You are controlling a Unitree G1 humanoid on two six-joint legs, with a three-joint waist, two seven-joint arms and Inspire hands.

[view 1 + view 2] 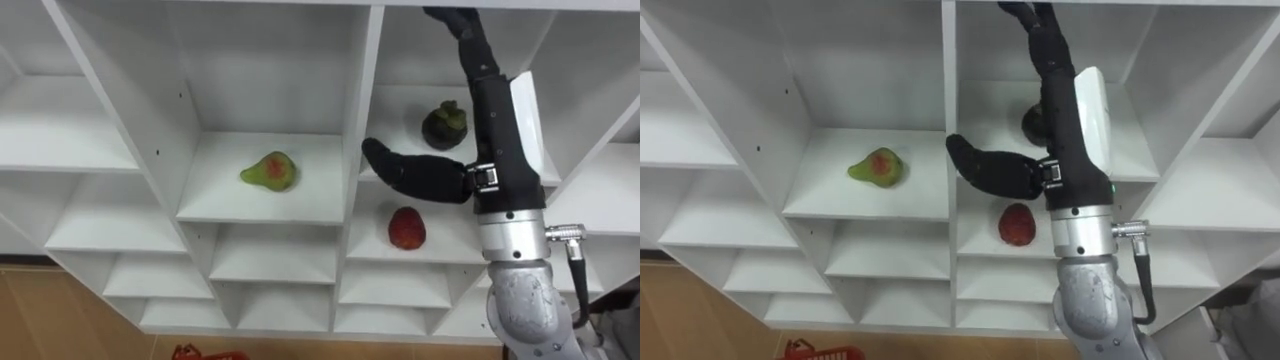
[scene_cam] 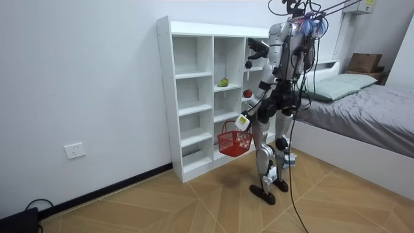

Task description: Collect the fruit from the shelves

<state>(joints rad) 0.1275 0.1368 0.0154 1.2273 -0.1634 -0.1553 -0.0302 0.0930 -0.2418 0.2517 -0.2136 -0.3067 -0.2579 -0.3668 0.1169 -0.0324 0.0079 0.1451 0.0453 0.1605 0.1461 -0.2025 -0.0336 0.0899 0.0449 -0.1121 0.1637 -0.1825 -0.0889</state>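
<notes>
**Closet** [image 1: 360, 120]: white, open-fronted, divided into many compartments. It spans both eye views. In the room view it stands against the wall at upper centre, with the robot upright right in front of it.

**Bed** [image 2: 369, 107]: grey cover, right side of the room view, behind the robot.

**Red basket** [image 2: 233, 144]: open mesh, seen whole at centre of the room view. It hangs by its handle from the left hand [image 2: 242, 122], which is clasped on it at thigh height. The eye views catch its rim at the bottom edge, left of centre.

**Right hand** [image 1: 492, 120]: raised at upper right of the left eye view, fingers stretched upward, grasping nothing. Its thumb [image 1: 410, 172] juts left across the shelf edge towards the divider.

**Green pear** [image 1: 270, 171]: red blush, lying alone on a shelf left of centre, well apart from the hand.

**Dark fruit** [image 1: 444, 126]: upper compartment right of the divider.
- In the left eye view it sits just left of the raised hand and above the thumb. Contact cannot be told.
- In the right eye view the hand stands in front of it and covers most of it.

**Red fruit** [image 1: 406, 228]: compartment directly below the dark fruit, under the thumb and apart from it.

**Wall socket** [image 2: 75, 151]: white, lower left of the room view.
</notes>
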